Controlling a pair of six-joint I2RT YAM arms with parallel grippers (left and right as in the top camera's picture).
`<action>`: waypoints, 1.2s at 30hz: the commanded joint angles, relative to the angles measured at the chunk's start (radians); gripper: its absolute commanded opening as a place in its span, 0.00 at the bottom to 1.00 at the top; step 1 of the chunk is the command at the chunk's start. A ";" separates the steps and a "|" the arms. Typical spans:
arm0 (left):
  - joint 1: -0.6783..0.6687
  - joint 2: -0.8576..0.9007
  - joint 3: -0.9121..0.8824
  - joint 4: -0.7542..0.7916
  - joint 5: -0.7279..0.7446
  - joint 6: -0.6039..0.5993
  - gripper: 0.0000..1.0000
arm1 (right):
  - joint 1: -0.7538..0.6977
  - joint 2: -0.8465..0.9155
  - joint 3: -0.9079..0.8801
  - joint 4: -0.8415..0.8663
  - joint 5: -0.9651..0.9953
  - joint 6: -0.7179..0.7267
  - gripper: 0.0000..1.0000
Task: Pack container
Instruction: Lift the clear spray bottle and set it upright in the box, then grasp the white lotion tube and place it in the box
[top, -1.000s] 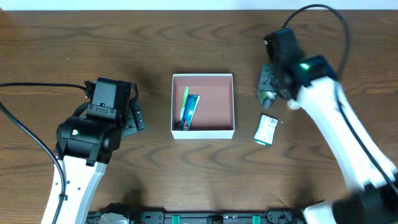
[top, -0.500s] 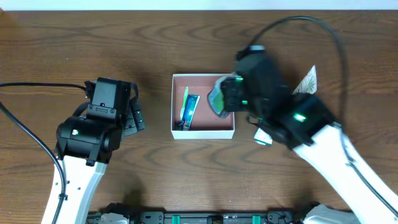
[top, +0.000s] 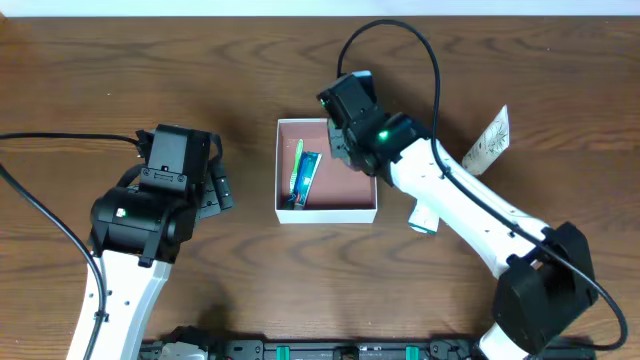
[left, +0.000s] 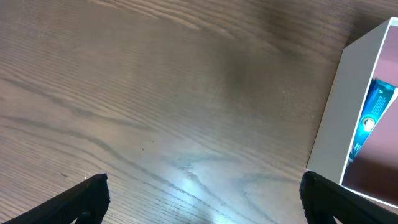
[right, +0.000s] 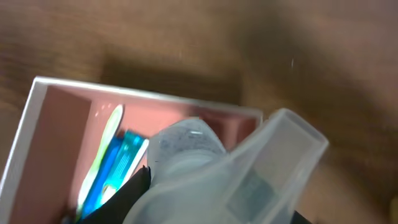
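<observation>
The container (top: 327, 213) is a square white-walled box with a pink-brown inside at the table's middle. A green toothbrush (top: 297, 165) and a blue toothpaste tube (top: 307, 176) lie in its left half. My right gripper (top: 352, 150) hangs over its far right part, shut on a clear plastic bottle (right: 236, 168); the right wrist view shows the jaws (right: 217, 205) above the container (right: 37, 118). My left gripper (top: 215, 185) is open and empty, left of the box; its wrist view (left: 205, 199) shows the box wall (left: 329, 124).
A small green-and-white carton (top: 427, 212) lies right of the container, partly under my right arm. A pale patterned packet (top: 487, 140) lies at the far right. Bare wood lies between my left gripper and the box.
My right arm has swung left from the table's right side, carrying the clear bottle to above the container's far right part. The left arm has not moved.
</observation>
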 joint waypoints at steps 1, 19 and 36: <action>0.004 0.002 0.005 -0.003 -0.013 0.009 0.98 | -0.021 0.000 0.013 0.021 0.045 -0.092 0.35; 0.004 0.002 0.005 -0.003 -0.013 0.009 0.98 | -0.039 0.024 0.018 0.047 -0.013 -0.179 0.58; 0.004 0.002 0.005 -0.003 -0.013 0.009 0.98 | -0.298 -0.450 0.018 -0.378 -0.056 0.039 0.99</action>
